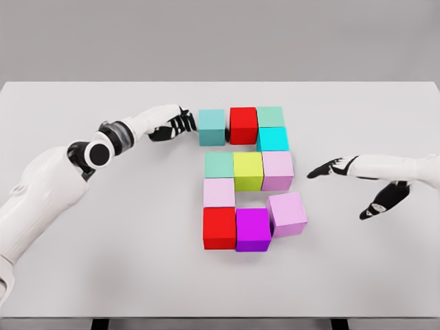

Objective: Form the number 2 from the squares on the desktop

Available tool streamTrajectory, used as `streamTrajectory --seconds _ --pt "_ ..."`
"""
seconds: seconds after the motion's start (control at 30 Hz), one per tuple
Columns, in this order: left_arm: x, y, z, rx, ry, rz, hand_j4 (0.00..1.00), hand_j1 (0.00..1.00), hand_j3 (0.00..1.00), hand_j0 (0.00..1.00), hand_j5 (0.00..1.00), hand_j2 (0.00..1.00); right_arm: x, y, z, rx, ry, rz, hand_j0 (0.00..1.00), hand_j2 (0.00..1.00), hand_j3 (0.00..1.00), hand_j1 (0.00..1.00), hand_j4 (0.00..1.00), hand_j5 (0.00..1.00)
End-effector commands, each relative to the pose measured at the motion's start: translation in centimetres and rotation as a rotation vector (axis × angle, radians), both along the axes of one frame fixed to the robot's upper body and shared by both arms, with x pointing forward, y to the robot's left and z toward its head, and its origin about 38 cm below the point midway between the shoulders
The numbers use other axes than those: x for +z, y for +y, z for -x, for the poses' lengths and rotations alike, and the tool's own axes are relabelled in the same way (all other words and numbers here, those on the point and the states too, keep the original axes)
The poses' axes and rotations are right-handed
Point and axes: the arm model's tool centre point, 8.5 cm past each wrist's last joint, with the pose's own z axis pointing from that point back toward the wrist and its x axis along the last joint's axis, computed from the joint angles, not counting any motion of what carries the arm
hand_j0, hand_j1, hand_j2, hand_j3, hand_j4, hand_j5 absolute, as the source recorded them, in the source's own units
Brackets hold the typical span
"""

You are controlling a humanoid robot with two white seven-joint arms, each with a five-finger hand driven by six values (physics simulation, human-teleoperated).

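Note:
Coloured cubes lie in a block pattern on the white table point(103, 275). The top row holds a teal cube point(212, 126), a red cube point(243, 124) and a green cube point(271, 116), with a cyan cube point(273, 139) below the green one. The middle row runs mint point(219, 165), yellow-green point(248, 170), pink point(278, 170). Below sit a pale pink cube point(219, 193), a red cube point(219, 228), a purple cube point(252, 229) and a tilted lilac cube point(287, 214). My left hand point(180, 124) has its fingertips against the teal cube's left side. My right hand point(357, 184) hovers open to the right of the cubes.

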Motion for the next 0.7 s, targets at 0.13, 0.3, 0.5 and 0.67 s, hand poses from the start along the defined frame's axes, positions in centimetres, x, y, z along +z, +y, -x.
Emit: streamTrajectory --seconds 0.13,0.3,0.5,0.67 --pt "-1.0 1.4 -0.7 0.052 0.032 -0.025 0.46 0.46 0.46 0.46 0.46 0.46 -3.0 -0.4 -0.7 -0.112 0.162 -0.180 1.00 1.00 1.00 1.00 1.00 1.00" --pt "-0.9 -0.2 -1.0 0.036 0.029 -0.010 0.46 0.46 0.46 0.46 0.46 0.46 -5.0 0.4 -0.8 -0.114 0.206 -0.183 1.00 1.00 1.00 1.00 1.00 1.00" --pt "-0.1 -1.5 -0.9 -0.009 0.004 0.021 0.45 0.45 0.45 0.45 0.45 0.45 -6.2 0.7 -0.5 -0.107 0.231 -0.169 1.00 1.00 1.00 1.00 1.00 1.00" --pt "0.0 -1.9 -0.7 -0.037 -0.009 0.032 0.45 0.45 0.45 0.45 0.45 0.45 -6.4 1.2 -0.6 -0.099 0.237 -0.171 1.00 1.00 1.00 1.00 1.00 1.00"
